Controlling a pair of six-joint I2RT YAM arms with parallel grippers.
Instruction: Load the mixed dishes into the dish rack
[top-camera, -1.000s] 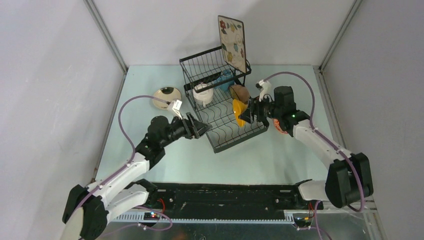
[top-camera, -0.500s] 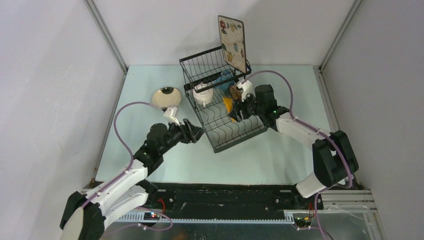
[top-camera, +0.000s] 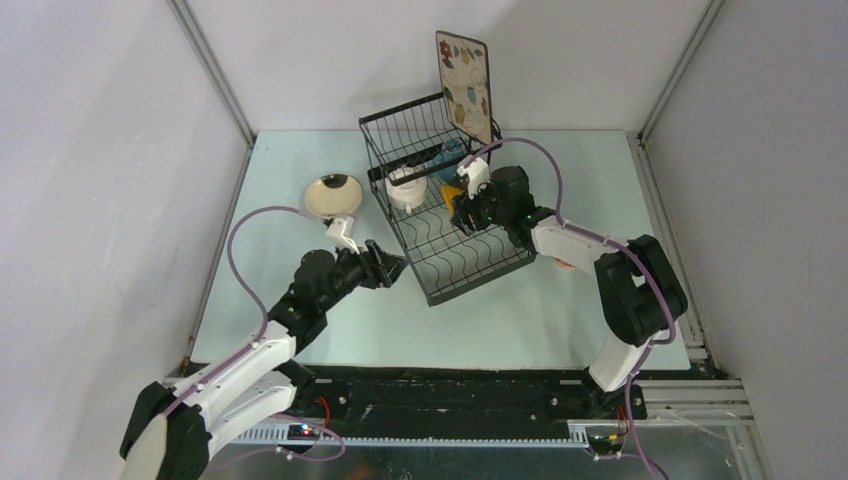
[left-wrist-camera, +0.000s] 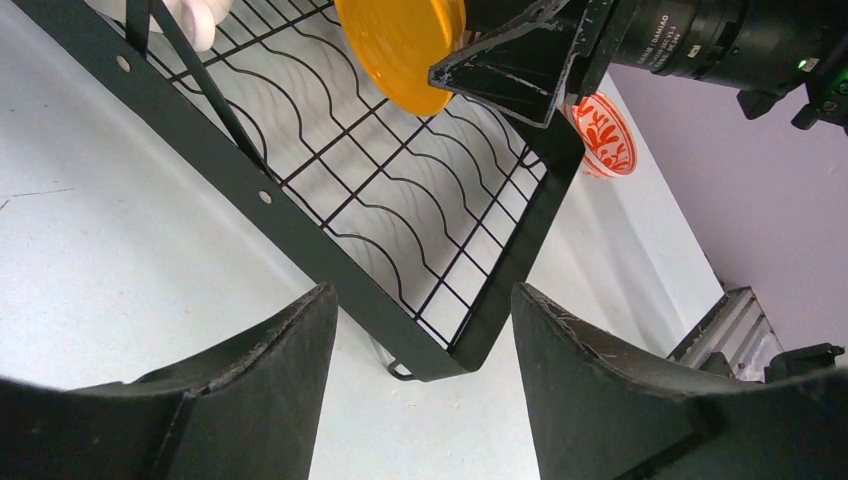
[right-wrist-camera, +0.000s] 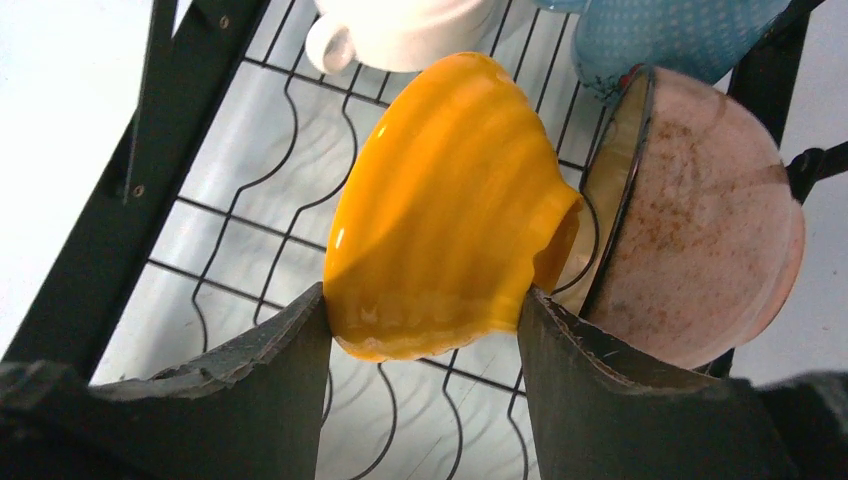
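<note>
Left side first: the left gripper (left-wrist-camera: 420, 300) had its jaws spread wide with nothing between them. The near corner of the dish rack (left-wrist-camera: 300, 235) sat just ahead of and below the fingertips, not touching them. A round cream plate (top-camera: 333, 193) lay on the table well off to that arm's left, so I'd say it was not loaded yet.

Moving over to the right: the right gripper (right-wrist-camera: 420, 300) had its jaws pinching the yellow bowl (right-wrist-camera: 440, 200), one finger on each side. The bowl was tipped on its side, sticking out ahead of the jaws over the wavy wires of the lower tray. Farther ahead were the white two-handled cup (right-wrist-camera: 400, 25) and the blue mug (right-wrist-camera: 680, 35). Just right of the jaws the brown bowl (right-wrist-camera: 700, 230) stood on edge, its rim very near the yellow one; I couldn't tell if they touched.

So my read: this was the placing step for the yellow bowl. Next it would need to come down until its rim caught in a wire slot, then the fingers let go without bumping the brown bowl. The red-patterned bowl (left-wrist-camera: 603, 135) was outside the rack on the far right, probably next up.
</note>
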